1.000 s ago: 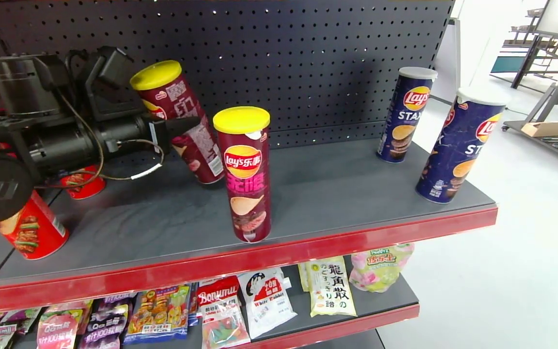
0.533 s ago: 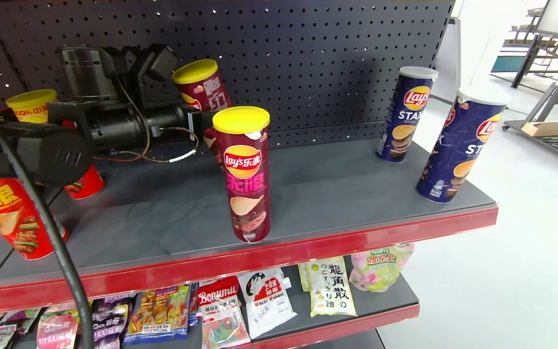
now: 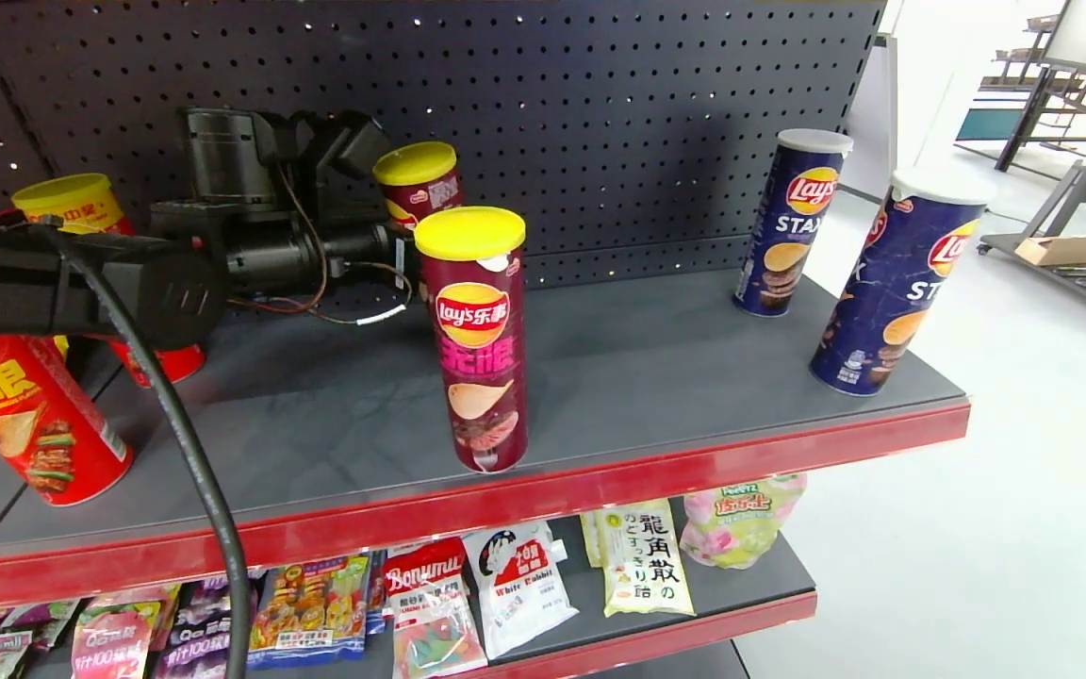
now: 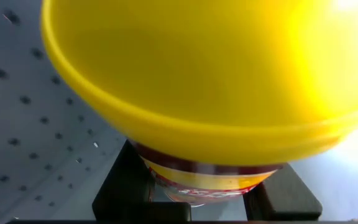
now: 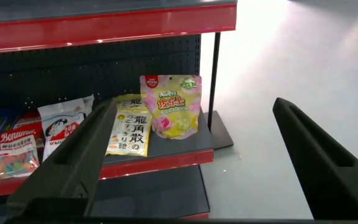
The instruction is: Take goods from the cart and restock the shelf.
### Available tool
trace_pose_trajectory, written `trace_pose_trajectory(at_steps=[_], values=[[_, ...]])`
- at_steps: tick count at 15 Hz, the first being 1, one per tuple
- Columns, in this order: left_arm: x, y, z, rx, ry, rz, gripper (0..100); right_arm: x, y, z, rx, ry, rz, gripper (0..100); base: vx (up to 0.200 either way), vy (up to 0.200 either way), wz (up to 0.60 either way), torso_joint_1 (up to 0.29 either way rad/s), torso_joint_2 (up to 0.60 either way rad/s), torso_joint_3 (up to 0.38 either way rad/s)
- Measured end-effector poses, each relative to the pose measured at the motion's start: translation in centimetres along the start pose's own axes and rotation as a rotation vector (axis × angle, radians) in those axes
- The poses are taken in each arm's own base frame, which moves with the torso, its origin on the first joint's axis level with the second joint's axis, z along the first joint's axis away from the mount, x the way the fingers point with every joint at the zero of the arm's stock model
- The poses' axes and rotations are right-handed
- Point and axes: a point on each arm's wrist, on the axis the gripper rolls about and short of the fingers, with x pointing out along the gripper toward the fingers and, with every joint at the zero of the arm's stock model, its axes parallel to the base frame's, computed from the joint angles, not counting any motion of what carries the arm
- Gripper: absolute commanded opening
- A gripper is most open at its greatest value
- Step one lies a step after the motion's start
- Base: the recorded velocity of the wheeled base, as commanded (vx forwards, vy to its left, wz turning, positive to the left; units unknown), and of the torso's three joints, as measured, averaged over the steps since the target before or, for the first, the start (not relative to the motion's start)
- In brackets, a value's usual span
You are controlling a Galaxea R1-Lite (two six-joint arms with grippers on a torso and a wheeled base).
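While the left pincer (image 4: 204, 190) clamps the maroon can (image 3: 418, 179) far back on the shelf (image 3: 656, 358), that can should land upright before release; right pincer (image 5: 194, 106) gapes open.

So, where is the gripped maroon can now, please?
Head view, left of centre: left gripper holds the gripped can near the pegboard, behind the front can.

Maroon chip can (image 3: 419, 181), yellow-lidded, seemingly upright at the shelf (image 3: 656, 358) back, lower half hidden.

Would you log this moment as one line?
left gripper: shut on maroon chip can | position: behind front maroon can | right gripper: open
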Motion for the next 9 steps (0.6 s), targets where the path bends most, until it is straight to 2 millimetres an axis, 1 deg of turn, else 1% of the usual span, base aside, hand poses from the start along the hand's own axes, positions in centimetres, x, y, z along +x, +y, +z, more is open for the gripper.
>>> trace_pose_trajectory(at_steps=[9], values=[[1.13, -0.87, -0.61, -0.004, 0.014, -0.036, 0, 0.00, 0.00, 0.01, 0.000, 0.000, 0.000, 100, 0.000, 0.000, 0.00, 0.000, 0.00, 0.000]])
